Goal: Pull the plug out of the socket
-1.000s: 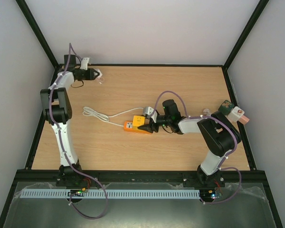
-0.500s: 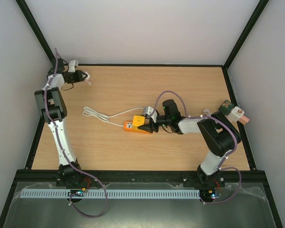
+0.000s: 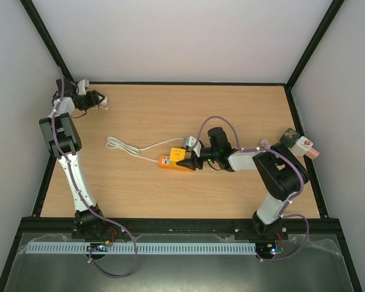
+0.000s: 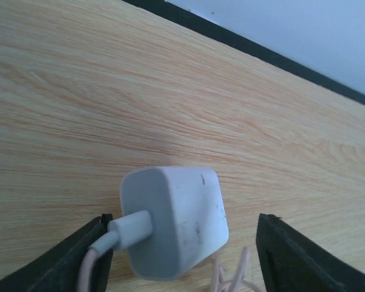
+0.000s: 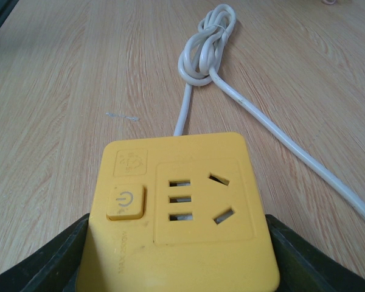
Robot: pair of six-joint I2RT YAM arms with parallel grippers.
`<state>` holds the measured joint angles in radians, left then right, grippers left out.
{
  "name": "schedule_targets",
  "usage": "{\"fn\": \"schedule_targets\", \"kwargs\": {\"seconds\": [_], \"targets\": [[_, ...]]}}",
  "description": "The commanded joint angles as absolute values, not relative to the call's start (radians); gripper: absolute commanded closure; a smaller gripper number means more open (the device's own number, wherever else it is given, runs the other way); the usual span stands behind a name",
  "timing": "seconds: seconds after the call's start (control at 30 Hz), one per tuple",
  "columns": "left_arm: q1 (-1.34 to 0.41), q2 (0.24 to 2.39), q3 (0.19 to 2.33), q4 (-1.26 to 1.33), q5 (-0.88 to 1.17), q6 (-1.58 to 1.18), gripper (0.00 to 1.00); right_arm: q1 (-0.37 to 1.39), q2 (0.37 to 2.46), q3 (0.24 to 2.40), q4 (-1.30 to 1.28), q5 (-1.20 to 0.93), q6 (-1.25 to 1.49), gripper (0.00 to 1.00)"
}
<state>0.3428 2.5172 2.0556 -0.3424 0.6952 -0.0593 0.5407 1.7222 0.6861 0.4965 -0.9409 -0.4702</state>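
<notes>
We find the right gripper [image 5: 177,255] pinching the socket [image 5: 182,201], presumably anchoring it. The left gripper [image 4: 182,222] is spread around the freed plug [image 4: 176,210] at the surface's [image 3: 231,109] far-left corner.

Left of the socket [image 3: 175,160] its coiled cord [image 3: 117,145] lies across the table [image 3: 170,109]. The right arm [image 3: 243,159] blocks the socket's right side. Bare wood lies beyond and nearer.
</notes>
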Motion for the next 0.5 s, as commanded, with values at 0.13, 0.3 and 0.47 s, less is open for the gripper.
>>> {"fn": "schedule_targets", "kwargs": {"seconds": [0.13,0.3,0.47], "targets": [[0.353,2.518,2.082,-0.366,0.631,-0.057,0.22,0.537,1.743,0.690,0.413,-0.860,-0.472,0.65],[0.362,2.484,2.058,-0.367,0.531,-0.051,0.16,0.536,1.741,0.694,0.411,-0.861,-0.473,0.65],[0.364,2.436,2.026,-0.358,0.496,-0.008,0.12,0.537,1.740,0.696,0.410,-0.865,-0.473,0.65]]}}
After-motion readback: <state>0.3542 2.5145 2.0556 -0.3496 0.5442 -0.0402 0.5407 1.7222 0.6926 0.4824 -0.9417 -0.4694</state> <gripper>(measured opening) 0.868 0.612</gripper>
